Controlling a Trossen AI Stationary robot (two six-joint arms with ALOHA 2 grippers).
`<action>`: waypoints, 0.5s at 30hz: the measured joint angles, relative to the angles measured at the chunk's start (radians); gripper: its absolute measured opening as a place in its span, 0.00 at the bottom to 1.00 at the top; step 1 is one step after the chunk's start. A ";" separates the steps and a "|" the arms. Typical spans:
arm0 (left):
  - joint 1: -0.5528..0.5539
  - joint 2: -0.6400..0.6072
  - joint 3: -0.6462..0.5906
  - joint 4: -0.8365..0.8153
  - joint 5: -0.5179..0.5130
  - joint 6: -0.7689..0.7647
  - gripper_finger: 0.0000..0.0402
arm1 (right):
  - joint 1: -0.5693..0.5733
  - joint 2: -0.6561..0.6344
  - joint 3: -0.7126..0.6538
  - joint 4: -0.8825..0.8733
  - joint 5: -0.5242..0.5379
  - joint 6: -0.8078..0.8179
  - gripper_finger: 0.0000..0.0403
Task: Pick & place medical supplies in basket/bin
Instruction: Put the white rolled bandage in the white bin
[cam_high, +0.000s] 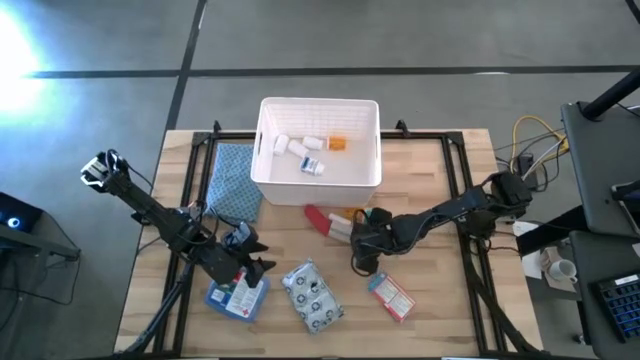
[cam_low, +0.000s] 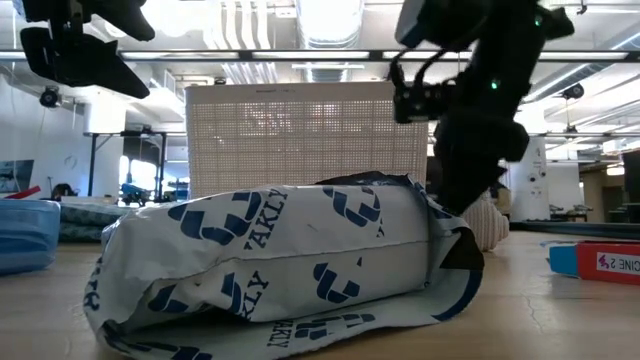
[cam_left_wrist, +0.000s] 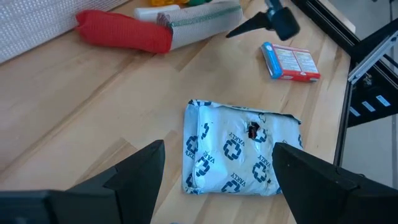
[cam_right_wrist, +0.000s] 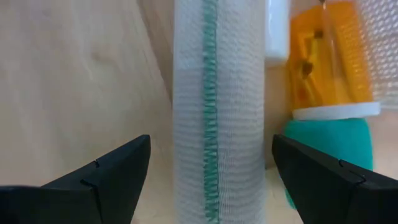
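The white slotted basket (cam_high: 320, 175) (cam_low: 305, 135) stands at the table's far middle with white pill bottles (cam_high: 300, 150) inside. Just in front of it lie a red tube (cam_high: 318, 217) (cam_left_wrist: 124, 31) and a cream mesh tube (cam_high: 340, 230) (cam_right_wrist: 214, 112). My right gripper (cam_high: 358, 245) (cam_right_wrist: 211, 180) is open, with one finger on either side of the cream tube and not touching it. The spotted pouch (cam_high: 312, 297) (cam_left_wrist: 239, 155) (cam_low: 290, 260) lies flat near the front edge. My left gripper (cam_high: 252, 262) (cam_left_wrist: 217, 180) is open over the blue packet (cam_high: 238, 295), facing the pouch.
A blue checked cloth (cam_high: 235, 180) lies left of the basket. A red-white packet (cam_high: 390, 297) (cam_left_wrist: 289, 62) lies right of the pouch. An orange bottle (cam_right_wrist: 323, 62) and a teal item (cam_right_wrist: 329, 143) sit beside the cream tube. Black frame rails (cam_high: 470, 230) run along both table sides.
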 joint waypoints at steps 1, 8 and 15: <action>0.000 0.000 0.000 0.000 0.000 0.000 0.69 | -0.002 0.000 -0.011 0.011 -0.003 0.001 0.81; 0.000 0.000 -0.001 0.000 -0.002 -0.021 0.69 | -0.020 0.000 -0.036 0.047 -0.100 0.141 0.79; 0.000 0.000 -0.005 -0.005 -0.002 -0.046 0.69 | -0.020 0.000 -0.078 0.087 -0.100 0.237 0.56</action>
